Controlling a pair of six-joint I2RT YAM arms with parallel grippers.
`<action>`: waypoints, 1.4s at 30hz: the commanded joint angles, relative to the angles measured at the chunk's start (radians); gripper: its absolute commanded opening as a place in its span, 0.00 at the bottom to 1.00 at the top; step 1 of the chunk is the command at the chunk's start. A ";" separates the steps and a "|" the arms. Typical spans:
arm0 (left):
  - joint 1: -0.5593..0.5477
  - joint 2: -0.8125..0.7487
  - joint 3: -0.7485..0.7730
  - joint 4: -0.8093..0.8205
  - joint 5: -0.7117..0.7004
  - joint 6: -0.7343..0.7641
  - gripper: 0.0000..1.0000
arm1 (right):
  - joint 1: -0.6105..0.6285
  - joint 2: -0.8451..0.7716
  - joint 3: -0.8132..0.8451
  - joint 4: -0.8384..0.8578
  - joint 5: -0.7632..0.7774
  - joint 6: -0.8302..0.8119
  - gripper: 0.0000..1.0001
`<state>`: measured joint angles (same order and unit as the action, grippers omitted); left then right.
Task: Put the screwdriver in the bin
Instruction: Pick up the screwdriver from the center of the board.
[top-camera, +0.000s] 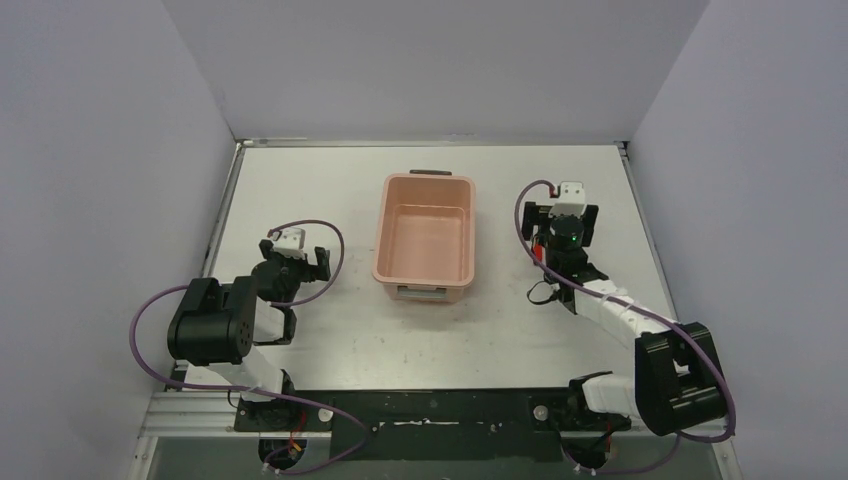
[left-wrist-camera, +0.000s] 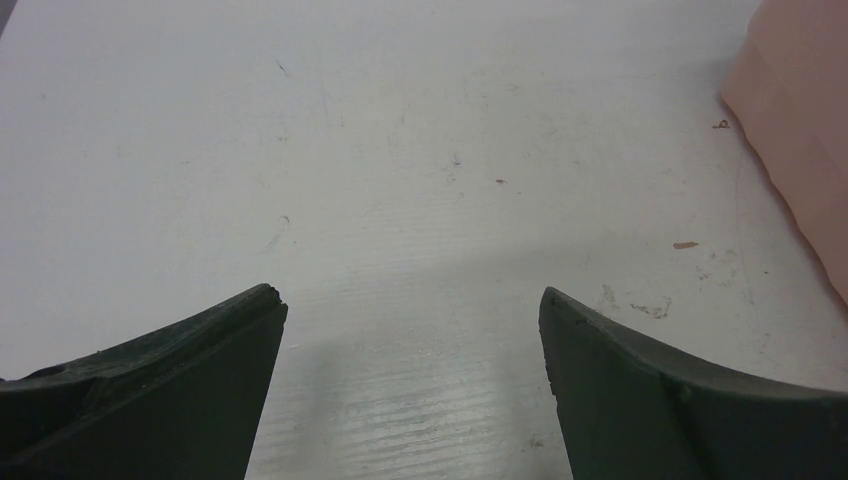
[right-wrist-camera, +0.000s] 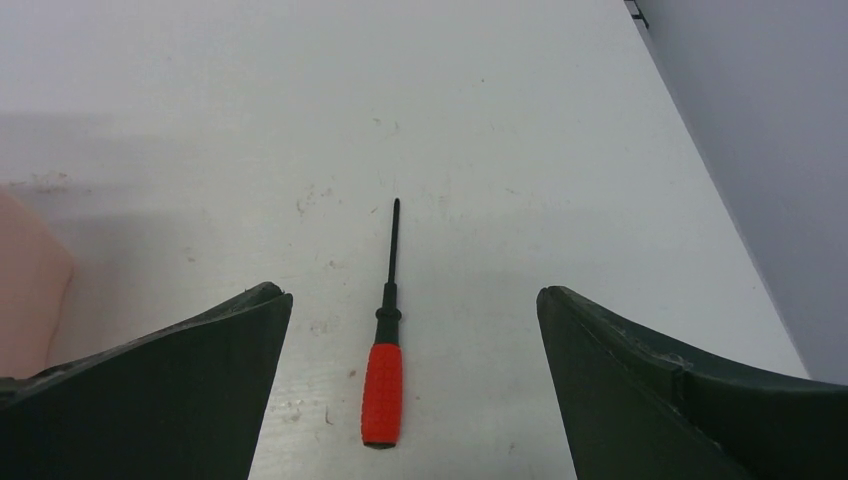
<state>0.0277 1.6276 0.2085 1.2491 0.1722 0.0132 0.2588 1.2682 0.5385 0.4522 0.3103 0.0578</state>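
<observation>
White walls close in a pale, scuffed table (top-camera: 330, 190) on three sides. On it the bin (top-camera: 381, 240) sits near the middle, its long sides running from your edge toward the far wall. A dark handle (top-camera: 430, 172) is at the far short end and a grey handle (top-camera: 420, 293) at the near one. Its inside shows only bare pink floor.

You will find the screwdriver (right-wrist-camera: 388, 320) lying flat on the table to the right of the bin and well apart from it, beneath the right arm's wrist. Its long axis runs almost straight away from that wrist camera. The red handle is nearest the lens, and the thin black shaft points toward the far edge, leaning slightly to the right. That puts it roughly parallel to the bin's long sides.

Your right pincer (right-wrist-camera: 410, 292) is spread wide with a finger on either side of the screwdriver, neither touching it. Your left pincer (left-wrist-camera: 406, 291) is just as wide and grips nothing. It sits over bare table left of the bin, whose pink wall shows at the right of the left wrist view.
</observation>
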 joint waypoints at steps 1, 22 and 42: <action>-0.002 -0.008 0.013 0.043 0.006 0.004 0.97 | 0.002 -0.037 0.136 -0.156 0.010 0.031 1.00; -0.001 -0.008 0.012 0.043 0.006 0.003 0.97 | -0.040 -0.088 0.650 -0.774 -0.067 0.258 1.00; -0.001 -0.008 0.012 0.043 0.005 0.004 0.97 | -0.078 0.048 0.842 -1.047 -0.167 0.236 1.00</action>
<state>0.0277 1.6276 0.2085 1.2491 0.1722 0.0132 0.1886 1.3243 1.3296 -0.5861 0.1612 0.3019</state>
